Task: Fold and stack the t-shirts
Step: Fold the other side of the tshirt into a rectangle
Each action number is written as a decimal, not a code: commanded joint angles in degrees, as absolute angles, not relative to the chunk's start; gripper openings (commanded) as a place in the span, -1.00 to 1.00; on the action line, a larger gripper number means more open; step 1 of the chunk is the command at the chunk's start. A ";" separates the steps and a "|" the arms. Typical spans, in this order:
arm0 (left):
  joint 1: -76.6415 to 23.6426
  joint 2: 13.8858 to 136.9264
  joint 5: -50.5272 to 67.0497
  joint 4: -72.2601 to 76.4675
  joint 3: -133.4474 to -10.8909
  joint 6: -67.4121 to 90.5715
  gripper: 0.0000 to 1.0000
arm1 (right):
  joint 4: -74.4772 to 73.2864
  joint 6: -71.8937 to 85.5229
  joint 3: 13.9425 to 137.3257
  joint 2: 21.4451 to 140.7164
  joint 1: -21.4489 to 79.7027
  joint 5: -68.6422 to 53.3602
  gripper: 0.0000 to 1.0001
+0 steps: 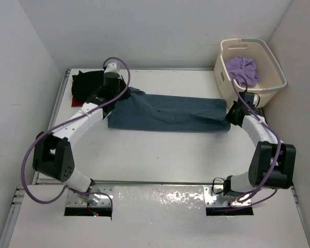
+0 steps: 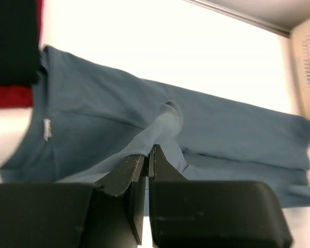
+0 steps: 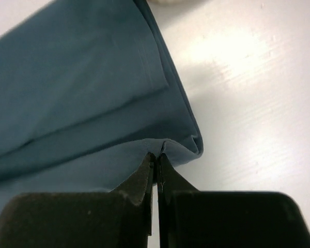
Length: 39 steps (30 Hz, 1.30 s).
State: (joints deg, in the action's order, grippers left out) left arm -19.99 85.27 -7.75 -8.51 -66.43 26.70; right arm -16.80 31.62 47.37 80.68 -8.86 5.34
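We're mid-fold: teal t-shirt [image 1: 170, 112] lies stretched btwn left gripper [image 2: 150, 155], clamped on a raised fold near its collar end, & right gripper [image 3: 156, 157], clamped on its hem corner. Next, prob.: open both grippers, let the shirt go.

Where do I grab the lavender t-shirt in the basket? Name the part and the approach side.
Pinch a raised fold at the top of the lavender t-shirt, coming straight down from above. It lies bunched inside the laundry basket, whose walls block a sideways approach, and no flat edge shows.
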 commanded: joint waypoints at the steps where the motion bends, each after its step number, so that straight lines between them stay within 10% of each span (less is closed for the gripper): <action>1: -18.20 87.27 -9.58 -4.22 -70.66 21.98 -1.00 | -16.08 30.06 52.90 82.70 -8.96 7.29 -1.00; 13: -14.68 106.33 -9.58 -4.22 -83.22 19.51 -1.00 | -18.81 31.11 62.75 95.27 -8.96 10.45 -0.89; 16: -13.80 111.52 -12.21 -7.11 -87.61 20.39 -1.00 | -20.65 31.29 65.65 98.25 -8.88 11.78 -0.41; 20: -11.87 118.29 -15.56 -14.92 -97.89 22.94 0.27 | -21.09 31.29 67.15 98.97 -8.70 10.73 0.08; 22: -11.78 120.41 -15.73 -17.66 -100.62 23.03 0.60 | -21.18 30.68 67.06 97.65 -8.35 10.28 0.20; 30: -12.30 115.23 -5.55 -14.24 -95.21 23.11 0.93 | -22.15 28.48 61.97 89.04 -3.70 9.93 0.56; 32: -12.92 113.39 -3.53 -12.93 -92.56 23.90 0.92 | -21.10 27.43 61.18 88.86 -1.94 9.06 0.96; 39: -16.00 114.95 -0.27 -11.95 -83.77 27.07 0.93 | -18.46 26.72 64.95 98.51 1.04 4.31 0.98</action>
State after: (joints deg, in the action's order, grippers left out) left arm -14.92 115.11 -3.70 -13.98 -85.76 24.82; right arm -20.80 27.42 62.67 94.39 0.01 6.74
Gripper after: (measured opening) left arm 0.964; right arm 0.986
